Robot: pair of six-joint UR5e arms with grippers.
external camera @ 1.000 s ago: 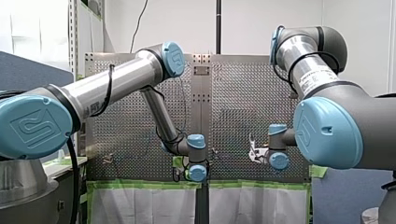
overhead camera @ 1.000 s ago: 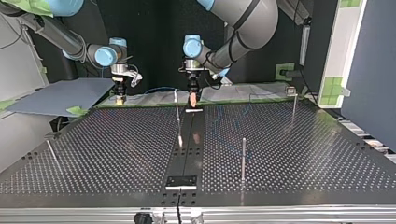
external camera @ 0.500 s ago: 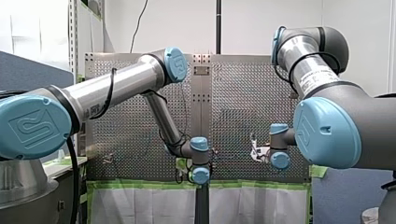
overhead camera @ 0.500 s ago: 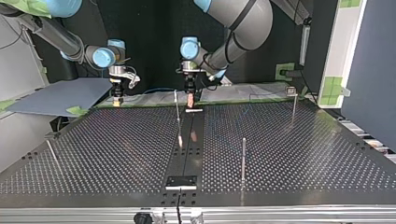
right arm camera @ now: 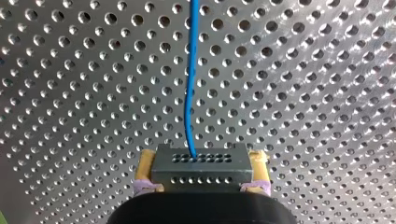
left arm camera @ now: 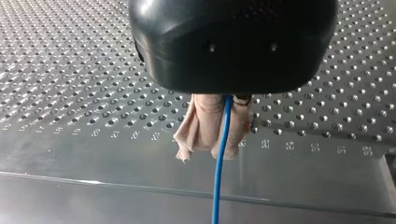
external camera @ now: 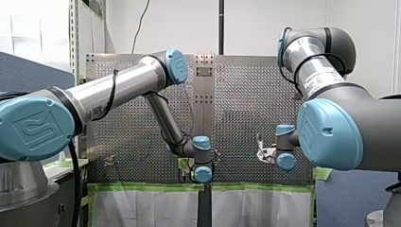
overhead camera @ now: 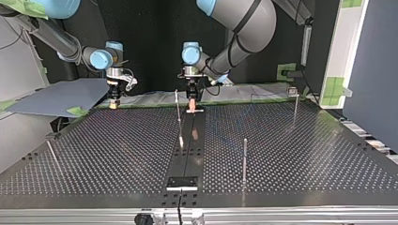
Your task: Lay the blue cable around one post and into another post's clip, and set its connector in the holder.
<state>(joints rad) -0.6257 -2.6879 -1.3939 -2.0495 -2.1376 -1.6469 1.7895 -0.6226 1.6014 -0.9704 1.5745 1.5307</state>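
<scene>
While both arms hang over the far edge of the dark perforated metal table [overhead camera: 305,154], I can see small shifts since half a second ago. At the top view's left, my right gripper [overhead camera: 113,101] has slid a little further left along that far edge. Its yellow pads [right arm camera: 145,164] are clamped on the grey perforated metal connector block [right arm camera: 200,169], and the thin blue cable [right arm camera: 189,84] runs out of the block's face across the holes. Near the middle, my left gripper [overhead camera: 192,105] has come down closer to the table's smooth central strip. Its beige pads [left arm camera: 201,121] pinch the same cable, which runs on from between them.

Across the table, a thin leaning metal rod [overhead camera: 50,152] stands near the left edge. A slim metal post [overhead camera: 177,112] rises just left of my left gripper, another upright post [overhead camera: 244,157] stands nearer and to the right, and a third post [overhead camera: 295,108] is far right. A flat black block [overhead camera: 183,182] sits at the near edge.

Beyond the table, a grey flat board [overhead camera: 56,96] lies at the left and green tape patches [overhead camera: 333,86] mark the pale panel at the right.
</scene>
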